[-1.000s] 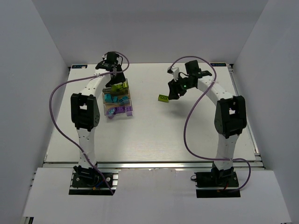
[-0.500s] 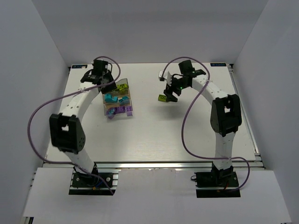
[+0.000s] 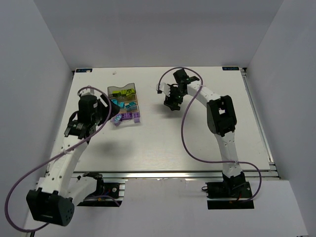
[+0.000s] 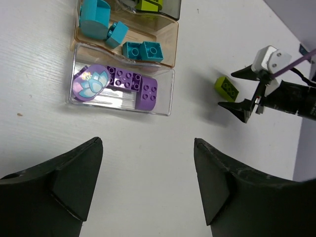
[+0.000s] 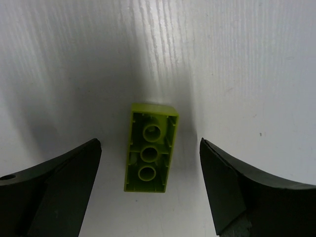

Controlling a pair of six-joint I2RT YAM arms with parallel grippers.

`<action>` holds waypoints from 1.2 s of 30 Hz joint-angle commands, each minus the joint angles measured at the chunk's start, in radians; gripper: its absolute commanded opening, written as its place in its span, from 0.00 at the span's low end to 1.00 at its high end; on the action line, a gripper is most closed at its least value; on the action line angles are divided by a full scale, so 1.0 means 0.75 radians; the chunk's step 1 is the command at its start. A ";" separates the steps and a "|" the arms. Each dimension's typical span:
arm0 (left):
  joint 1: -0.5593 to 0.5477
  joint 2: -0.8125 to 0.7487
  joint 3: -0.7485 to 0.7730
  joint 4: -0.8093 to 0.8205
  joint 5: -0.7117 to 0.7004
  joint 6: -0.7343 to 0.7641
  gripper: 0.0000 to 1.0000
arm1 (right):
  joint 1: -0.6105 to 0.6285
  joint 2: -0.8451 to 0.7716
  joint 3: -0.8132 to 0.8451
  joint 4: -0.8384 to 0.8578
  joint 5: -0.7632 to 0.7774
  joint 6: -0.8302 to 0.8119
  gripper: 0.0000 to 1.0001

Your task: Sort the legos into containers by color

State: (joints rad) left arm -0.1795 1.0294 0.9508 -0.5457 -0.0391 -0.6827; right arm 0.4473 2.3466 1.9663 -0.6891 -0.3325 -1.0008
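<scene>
The left arm [image 3: 66,155] is sharply bent at its elbow, forearm reaching back over the table. Its wrist is turned to the right and the left gripper [image 3: 109,114] is angled down, jaws wide apart, with both dark fingers [image 4: 64,182] separated in the left wrist view. The right arm [image 3: 219,116] stands upright at its lower link, forearm reaching forward and left, and the right gripper [image 3: 171,102] points down at a slant, jaws spread, pads [image 5: 54,187] well apart.

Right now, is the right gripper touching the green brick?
Apart. The right wrist view shows the green brick lying studs-down between the right gripper's open fingers, with bare white table on both sides of it.
</scene>
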 commanded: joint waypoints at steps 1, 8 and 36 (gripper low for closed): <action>0.006 -0.137 -0.096 0.036 0.040 -0.092 0.84 | -0.005 0.000 0.049 -0.016 0.061 0.025 0.85; 0.004 -0.264 -0.274 0.175 0.183 -0.200 0.84 | -0.003 0.007 0.017 -0.057 0.034 0.021 0.76; -0.274 0.053 -0.511 0.940 0.486 -0.579 0.82 | 0.240 -0.785 -0.629 0.264 -0.530 0.543 0.00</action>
State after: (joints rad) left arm -0.3611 1.0710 0.5323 0.1154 0.3698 -1.0969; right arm 0.5900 1.7947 1.5249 -0.5491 -0.7036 -0.6571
